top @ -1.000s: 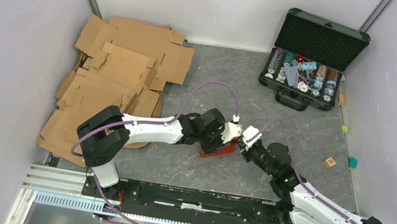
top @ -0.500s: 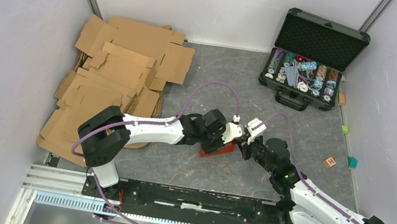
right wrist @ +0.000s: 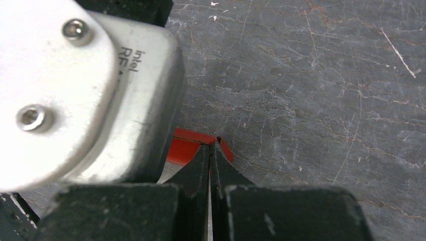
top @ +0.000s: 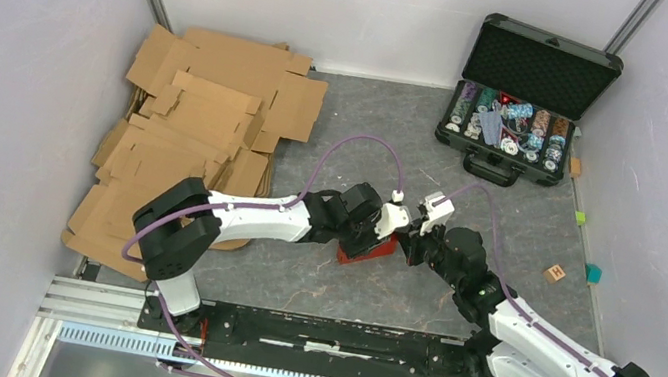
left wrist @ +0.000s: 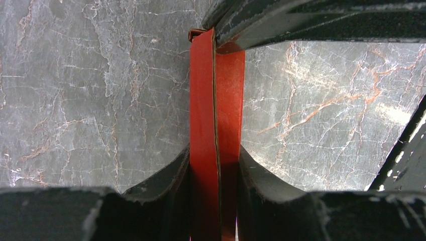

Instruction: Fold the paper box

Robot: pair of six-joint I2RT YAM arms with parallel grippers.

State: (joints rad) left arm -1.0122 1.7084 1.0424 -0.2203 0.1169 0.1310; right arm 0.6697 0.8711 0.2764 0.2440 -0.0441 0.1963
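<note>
The paper box (top: 363, 257) sat on the tabletop (top: 339, 129) about midway between the two arms, under both wrists. It was bright red and thin-walled, and in the overhead view its visible edge slanted from near-left to far-right. The left pincer (left wrist: 215, 168) was closed to a narrow slot on one upright wall, a doubled layer of red board with a dark seam down its middle. That wall ran straight out from between the fingers and away along the pincer's own line.

The right pincer (right wrist: 209, 150) met the box from the opposite side, at the far end of that same wall. Its fingers were pressed together to a hairline, with their tips on the red corner. I could not tell whether a paper edge was caught between them. The grey camera housing (right wrist: 75, 90) on the left wrist crowded in just beside it.

I judged that the left arm held the wall steady, so any tuck at the corner would fall to the right arm.
</note>
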